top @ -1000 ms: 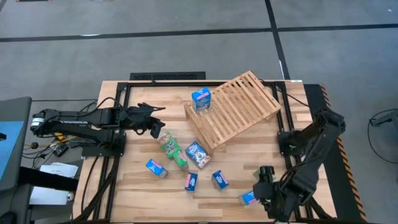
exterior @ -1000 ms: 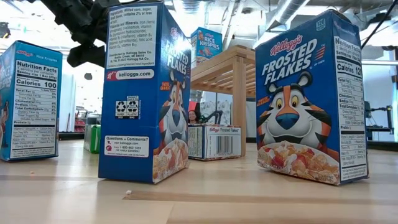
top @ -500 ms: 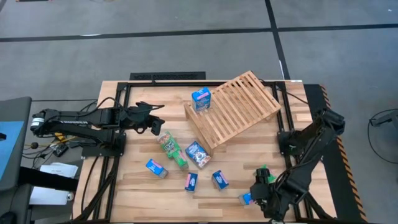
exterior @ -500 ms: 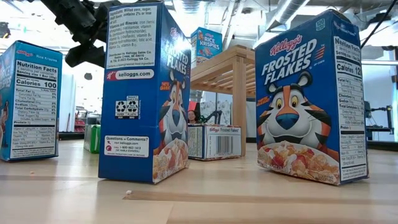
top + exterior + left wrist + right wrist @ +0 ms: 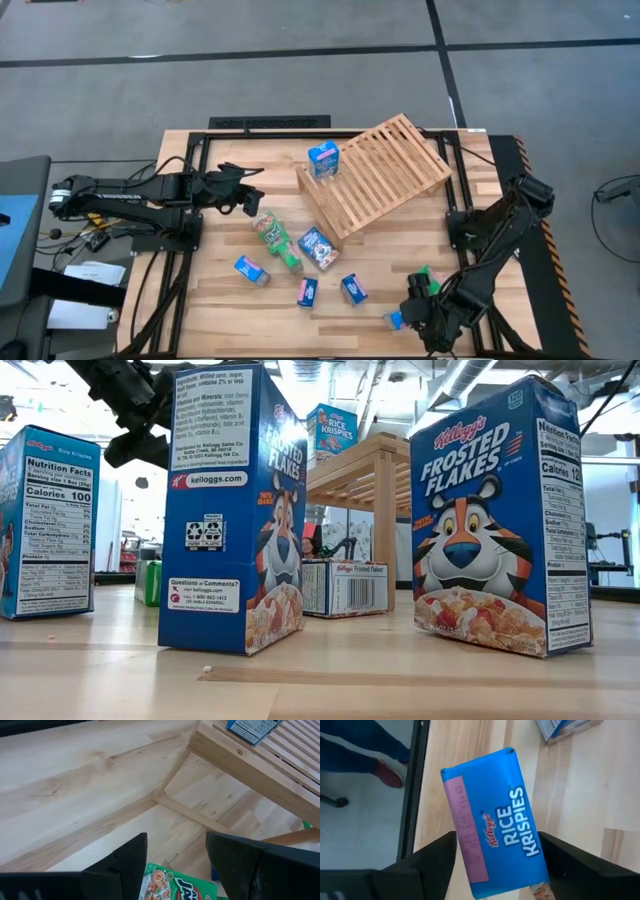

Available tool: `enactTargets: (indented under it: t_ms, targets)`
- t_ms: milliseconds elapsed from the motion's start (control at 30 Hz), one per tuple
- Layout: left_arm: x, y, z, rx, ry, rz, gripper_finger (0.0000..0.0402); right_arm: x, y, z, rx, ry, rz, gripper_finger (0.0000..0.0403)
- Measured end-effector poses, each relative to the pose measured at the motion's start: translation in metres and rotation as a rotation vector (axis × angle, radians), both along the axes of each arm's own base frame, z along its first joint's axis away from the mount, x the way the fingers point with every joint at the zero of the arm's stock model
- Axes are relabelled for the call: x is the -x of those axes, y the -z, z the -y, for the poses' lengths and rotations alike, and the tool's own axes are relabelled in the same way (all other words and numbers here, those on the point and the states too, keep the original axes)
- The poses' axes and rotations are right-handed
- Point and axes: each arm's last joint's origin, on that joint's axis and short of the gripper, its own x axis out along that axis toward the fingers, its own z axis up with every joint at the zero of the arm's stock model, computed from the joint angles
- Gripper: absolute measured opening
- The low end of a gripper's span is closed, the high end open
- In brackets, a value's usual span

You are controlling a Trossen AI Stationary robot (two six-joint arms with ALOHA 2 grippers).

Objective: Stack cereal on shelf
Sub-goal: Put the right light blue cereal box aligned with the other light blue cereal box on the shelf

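Observation:
The slatted wooden shelf (image 5: 375,175) sits tilted at the table's far middle. A blue Rice Krispies box (image 5: 323,158) stands on its lower left end. My left gripper (image 5: 175,865) is open and hovers over a green cereal box (image 5: 170,885) (image 5: 265,228) lying on the table left of the shelf. My right gripper (image 5: 497,870) is open near the table's near right edge. It points down over a blue Rice Krispies box (image 5: 495,825) that stands upright on the table (image 5: 397,320). One finger is on each long side of that box. My right gripper comes from above with its fingers (image 5: 435,860) astride the near end (image 5: 510,880) of the upright Rice Krispies box, along its long sides. I cannot tell whether either finger touches it. The box stands upright on the table.
Several more small boxes lie or stand in the table's middle: a second green one (image 5: 290,255) and blue ones (image 5: 318,247), (image 5: 251,270), (image 5: 307,292), (image 5: 352,289). A black frame runs along the table's edges (image 5: 410,795). A person's legs and shoe show beyond the edge (image 5: 385,772).
My right gripper has moved a little toward the table's left and near edge, closer over the upright Rice Krispies box. The box has stayed where it was.

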Motion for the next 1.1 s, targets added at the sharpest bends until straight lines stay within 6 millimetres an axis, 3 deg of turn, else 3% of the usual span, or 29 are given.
enactTargets:
  t_ms: [333,733,933,1100]
  targets:
    - [0.000,0.000,0.000,0.001,-0.002,0.000,0.0192,-0.001,-0.002,0.003,0.003,-0.008,0.007,0.0251]
    - [0.000,0.000,0.000,0.003,-0.004,0.000,0.0192,0.000,-0.006,0.003,-0.020,-0.015,0.000,0.0173]
    - [0.000,0.000,0.000,0.003,-0.004,0.000,0.0192,0.002,-0.029,0.017,-0.079,0.002,0.048,0.0166]
    - [0.000,0.000,0.000,0.003,-0.003,-0.001,0.0192,0.005,-0.060,0.049,-0.125,0.044,0.105,0.0166]
